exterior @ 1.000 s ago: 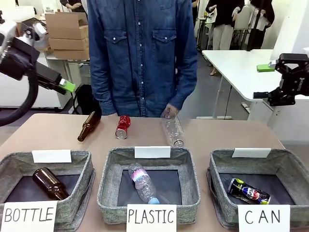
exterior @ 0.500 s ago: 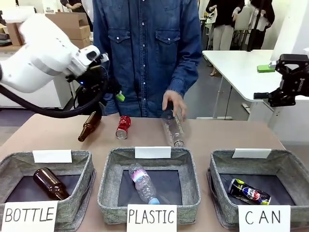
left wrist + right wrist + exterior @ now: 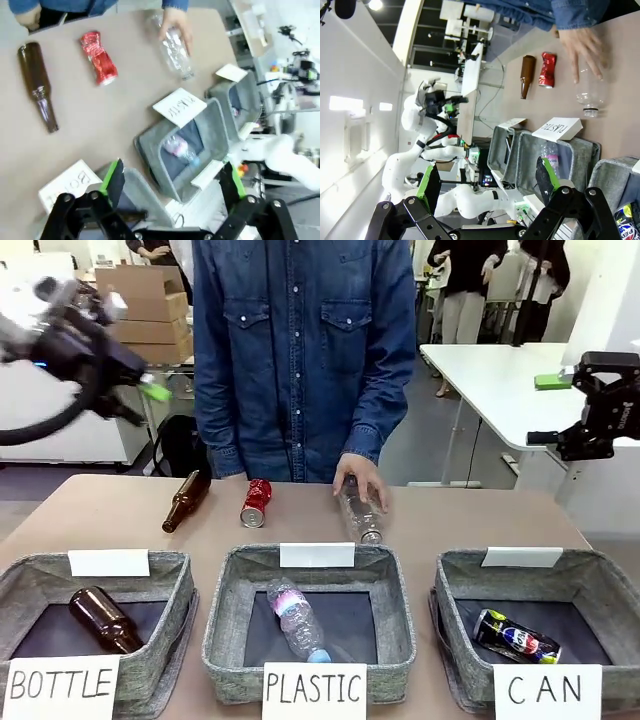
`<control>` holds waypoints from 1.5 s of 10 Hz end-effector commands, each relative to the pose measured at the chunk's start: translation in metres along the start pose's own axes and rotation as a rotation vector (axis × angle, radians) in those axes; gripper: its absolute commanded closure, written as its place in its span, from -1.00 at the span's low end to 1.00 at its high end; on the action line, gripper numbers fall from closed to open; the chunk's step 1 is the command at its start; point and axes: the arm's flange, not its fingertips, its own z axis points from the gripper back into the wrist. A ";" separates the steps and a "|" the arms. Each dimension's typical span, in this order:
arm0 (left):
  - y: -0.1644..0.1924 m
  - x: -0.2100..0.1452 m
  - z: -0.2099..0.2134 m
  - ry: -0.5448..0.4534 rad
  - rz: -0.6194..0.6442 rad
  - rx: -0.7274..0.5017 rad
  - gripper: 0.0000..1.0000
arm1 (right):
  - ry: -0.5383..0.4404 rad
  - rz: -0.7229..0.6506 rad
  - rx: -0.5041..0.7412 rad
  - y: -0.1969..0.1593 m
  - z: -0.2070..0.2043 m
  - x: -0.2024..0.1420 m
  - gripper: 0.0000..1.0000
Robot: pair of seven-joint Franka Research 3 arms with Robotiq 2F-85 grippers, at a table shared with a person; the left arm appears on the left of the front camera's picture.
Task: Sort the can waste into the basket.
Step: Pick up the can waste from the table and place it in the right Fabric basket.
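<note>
Your left fingers [image 3: 112, 180] spread wide, empty, left gripper [image 3: 175, 172] up above table. Red can [image 3: 99, 59] lies well ahead of them, between brown bottle [image 3: 37, 85] and clear bottle [image 3: 176, 52] under person's hand [image 3: 175, 22]. Your right fingers [image 3: 430, 185] spread too, empty. Dark printed can [image 3: 515, 635] lies inside CAN basket [image 3: 450, 575], well below right gripper [image 3: 545, 408]: 1 can in, 1 out.

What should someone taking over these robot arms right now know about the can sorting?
Left gripper: open, empty, raised at the left.
Right gripper: open, empty, raised at the right.
Done: the dark printed can lies in the CAN basket.
Left to do: the red can lies on the table beyond the baskets.
The person's hand rests on a clear plastic bottle near it.
</note>
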 end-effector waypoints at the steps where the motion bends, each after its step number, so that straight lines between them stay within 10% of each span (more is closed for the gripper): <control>1: 0.016 -0.015 -0.015 -0.021 -0.005 -0.099 -1.00 | 0.012 0.005 -0.004 0.002 0.002 0.001 -1.00; 3: 0.009 -0.019 0.013 -0.014 0.008 -0.040 -1.00 | 0.012 0.005 -0.004 0.002 0.002 0.001 -1.00; 6: -0.007 0.034 -0.071 0.115 -0.039 -0.075 -1.00 | 0.012 0.005 -0.004 0.002 0.002 0.001 -1.00; 11: 0.042 -0.029 0.074 -0.007 0.103 -0.140 -1.00 | 0.012 0.005 -0.004 0.002 0.002 0.001 -1.00; 15: 0.057 -0.067 0.089 -0.114 0.139 -0.193 -1.00 | 0.012 0.005 -0.004 0.002 0.002 0.001 -1.00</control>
